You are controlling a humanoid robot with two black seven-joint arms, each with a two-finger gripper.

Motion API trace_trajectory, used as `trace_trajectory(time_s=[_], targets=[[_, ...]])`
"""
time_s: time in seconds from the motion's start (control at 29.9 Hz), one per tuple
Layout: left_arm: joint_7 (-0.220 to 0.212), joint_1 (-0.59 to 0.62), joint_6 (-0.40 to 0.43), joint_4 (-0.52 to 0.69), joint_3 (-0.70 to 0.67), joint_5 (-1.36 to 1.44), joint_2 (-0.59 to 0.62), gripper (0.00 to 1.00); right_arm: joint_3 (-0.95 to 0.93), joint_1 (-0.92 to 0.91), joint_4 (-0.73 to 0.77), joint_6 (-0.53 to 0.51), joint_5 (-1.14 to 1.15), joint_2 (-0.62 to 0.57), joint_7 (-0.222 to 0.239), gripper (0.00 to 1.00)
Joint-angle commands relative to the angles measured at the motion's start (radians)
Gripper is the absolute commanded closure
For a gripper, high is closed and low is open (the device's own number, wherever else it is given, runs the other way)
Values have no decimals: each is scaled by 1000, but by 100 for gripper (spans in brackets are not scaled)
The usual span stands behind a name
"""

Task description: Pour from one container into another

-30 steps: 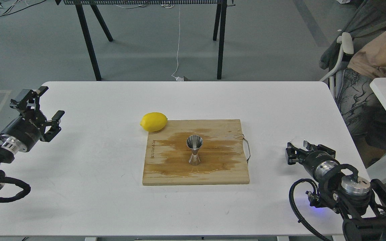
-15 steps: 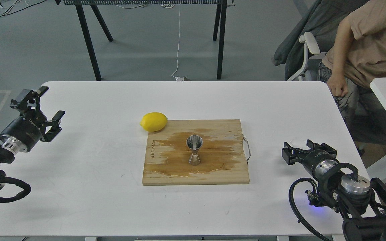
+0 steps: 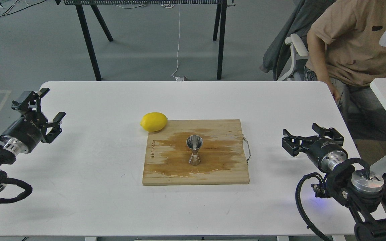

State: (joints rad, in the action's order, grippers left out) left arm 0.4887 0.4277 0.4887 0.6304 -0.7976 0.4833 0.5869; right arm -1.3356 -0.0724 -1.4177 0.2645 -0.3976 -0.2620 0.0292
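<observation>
The steel hourglass jigger [image 3: 194, 150] stands upright in the middle of the wet wooden cutting board [image 3: 226, 172]. My right gripper [image 3: 301, 134] hovers open over the table's right side, well to the right of the board, and I see nothing between its fingers. Far off at the table's left edge, my left gripper [image 3: 50, 104] is open and empty. I cannot make out the small clear glass cup anywhere in this view; it may be hidden by the right gripper.
A lemon [image 3: 153, 121] lies at the board's far left corner, touching it. The board has a metal handle [image 3: 247, 149] on its right side. A seated person [image 3: 357, 47] and a chair are just beyond the table's far right corner.
The right gripper's fingers have spread wide and the wrist shifted slightly right. The clear cup seen at its tip a second ago no longer shows. The person leaned into view.
</observation>
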Motion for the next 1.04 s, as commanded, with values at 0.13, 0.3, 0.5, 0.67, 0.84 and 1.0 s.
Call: trace_trajectory(time_s=[0.13,0.3,0.5,0.67,0.84,1.0], targets=[[0,6,0,0,-2,0,-1,1,12,-105,-32,-302,190,-85,98,2],[0,8,0,0,-2,-5,1,1,15,-170,135,-718,229,-112,106,2],[0,11,0,0,-2,-6,1,1,21,-188,327,-753,227,-112,106,2],[0,23,0,0,-5,-8,1,1,18,-187,347,-753,227,-108,104,2],[0,23,0,0,-3,-6,1,1,9,-176,345,-753,221,-99,92,1],[0,23,0,0,-6,-6,-1,1,-1,-175,365,-753,223,-68,71,1]])
